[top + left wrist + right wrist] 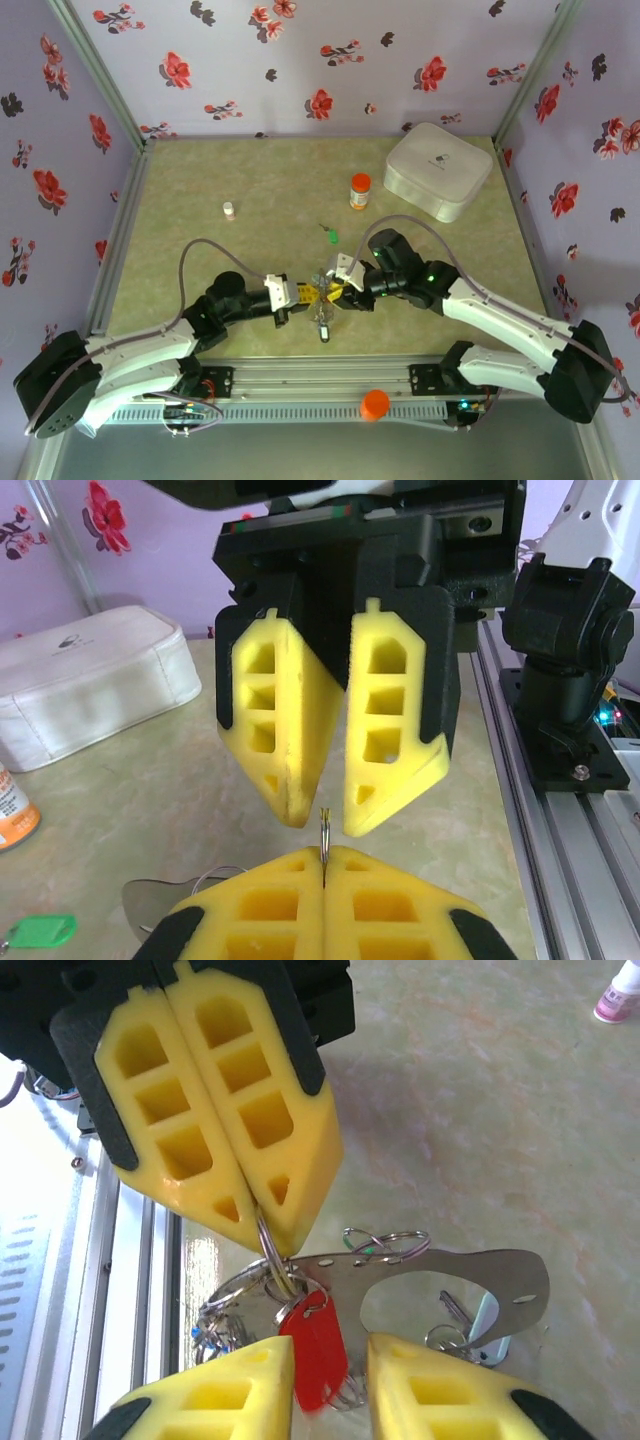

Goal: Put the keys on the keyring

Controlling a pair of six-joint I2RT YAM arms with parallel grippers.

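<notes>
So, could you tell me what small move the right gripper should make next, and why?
Probably keep the right gripper at the keyring and close it again: its jaws stand open around the red-tagged key, which seems to hang on the keyring pinched by the shut left gripper, while the green one lies loose on the table.

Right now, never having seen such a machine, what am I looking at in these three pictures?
Two robot arms are bolted to a table, each ending in a yellow two-finger gripper. One picture looks down from above; the other two come from cameras on each wrist. The left gripper is shut on a thin metal keyring; the right gripper stands open around a red-tagged key. On the table lie a green-tagged key, an orange-capped bottle, a small white vial and a white case.
</notes>
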